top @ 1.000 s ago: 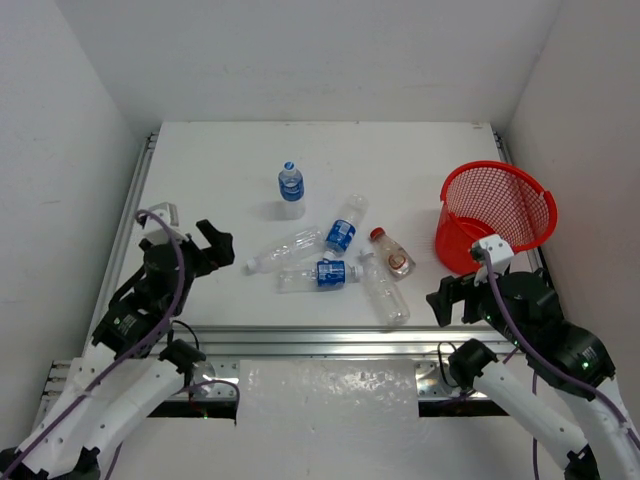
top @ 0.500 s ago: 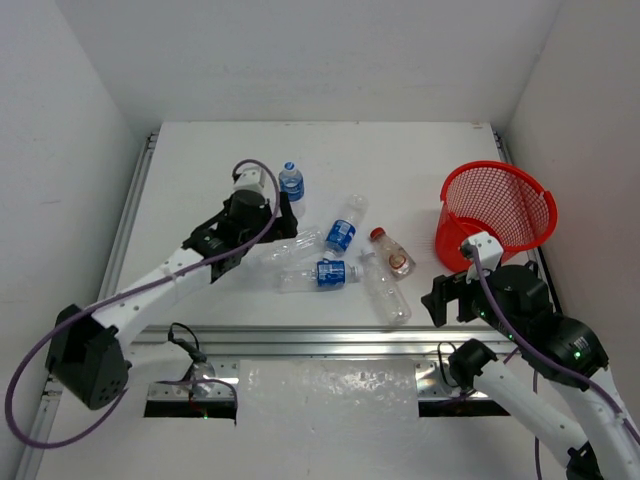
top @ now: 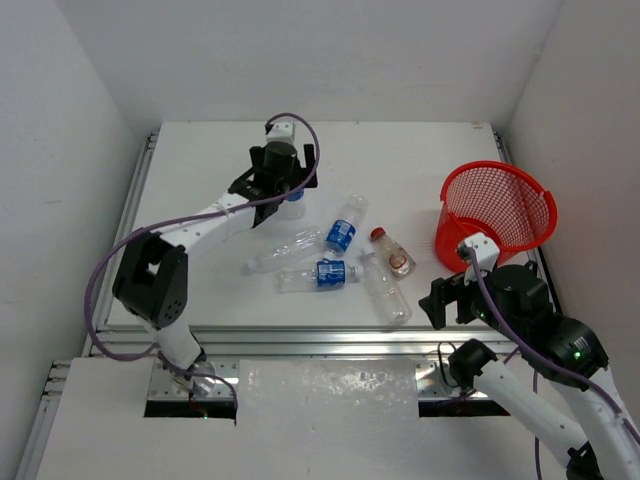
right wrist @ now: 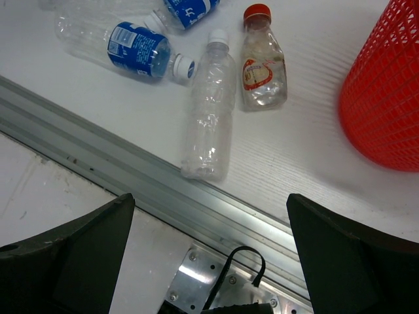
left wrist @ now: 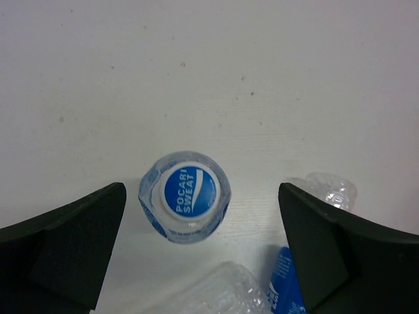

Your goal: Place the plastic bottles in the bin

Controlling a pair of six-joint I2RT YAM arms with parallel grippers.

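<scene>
The white tabletop [top: 200,270] carries the red mesh bin [top: 497,215], with no bottle visible inside. Well left of the bin, the left gripper [left wrist: 201,191] hangs with jaws wide, straddling an upright blue-capped bottle [left wrist: 185,208]. The right gripper [right wrist: 208,204], jaws also wide, hovers just nearside of the bin. Five more bottles [top: 340,235] lie left of the bin. The upright one is probably light, thin-walled and slick, so pinch it at the stiffer shoulder.
</scene>
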